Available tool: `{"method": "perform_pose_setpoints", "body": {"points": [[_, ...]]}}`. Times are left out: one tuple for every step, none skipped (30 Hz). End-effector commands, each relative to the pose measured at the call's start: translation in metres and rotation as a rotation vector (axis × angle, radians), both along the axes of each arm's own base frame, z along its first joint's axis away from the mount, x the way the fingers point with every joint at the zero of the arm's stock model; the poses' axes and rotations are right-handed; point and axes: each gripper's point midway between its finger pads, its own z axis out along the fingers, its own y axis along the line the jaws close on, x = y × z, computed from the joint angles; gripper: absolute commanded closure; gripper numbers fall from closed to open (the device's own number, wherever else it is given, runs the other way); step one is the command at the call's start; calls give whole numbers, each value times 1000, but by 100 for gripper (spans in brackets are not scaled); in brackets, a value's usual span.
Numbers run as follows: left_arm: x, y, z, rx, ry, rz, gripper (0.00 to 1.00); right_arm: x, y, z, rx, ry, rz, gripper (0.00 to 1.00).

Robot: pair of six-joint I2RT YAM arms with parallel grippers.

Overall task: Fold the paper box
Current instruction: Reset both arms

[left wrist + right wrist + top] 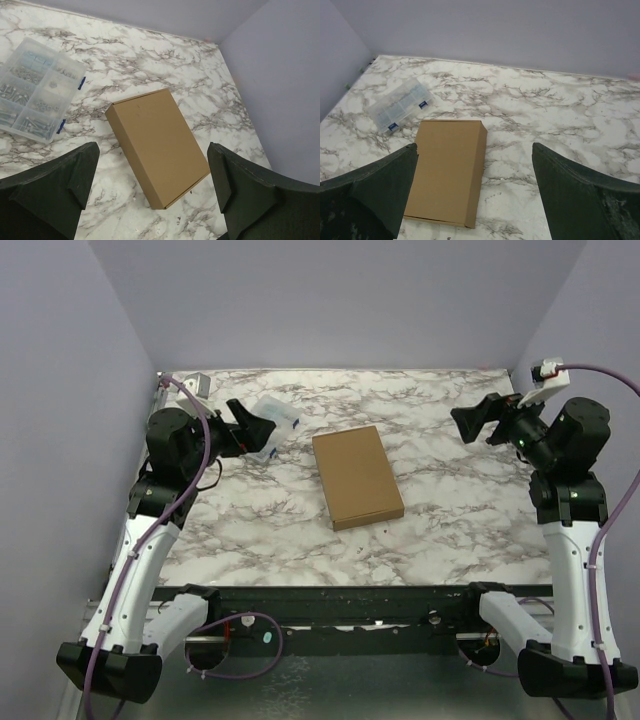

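Above the left and right edges of the table, the left gripper and right gripper hang released and empty, well apart from the paper box lying closed at centre; any remaining press should seemingly land squarely on its lid.

A closed, flat brown paper box lies at the centre of the frame on a white marble-patterned table, its long sides slightly tilted, clear of both arms. At the upper left, the left gripper hangs with jaws apart over a small clear plastic case, partly hiding it. At the upper right, the right gripper points toward the middle, jaws spread and empty. Purple cables trail along both arms; lavender walls enclose the table.
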Motion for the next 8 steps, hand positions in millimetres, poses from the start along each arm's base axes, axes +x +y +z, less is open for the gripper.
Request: {"method": "perform_pose_setpoints", "body": {"points": [[-7, 0, -13, 26, 10, -26, 1, -2, -1, -16, -10, 47, 9, 0], [-7, 0, -14, 26, 12, -25, 1, -4, 1, -17, -11, 48, 20, 0], [-8, 0, -15, 25, 13, -26, 1, -5, 1, -17, -10, 50, 24, 0], [-8, -1, -14, 23, 11, -29, 1, -6, 1, -17, -8, 49, 26, 0], [-9, -1, -13, 22, 9, -32, 1, -7, 0, -18, -8, 49, 25, 0], [-10, -1, -13, 22, 6, -32, 1, -7, -1, -19, -11, 52, 30, 0], [-10, -1, -13, 23, 5, -32, 1, -8, -2, -19, -7, 49, 25, 0], [-10, 0, -13, 25, 4, -30, 1, -8, -3, -19, -5, 46, 18, 0]]}}
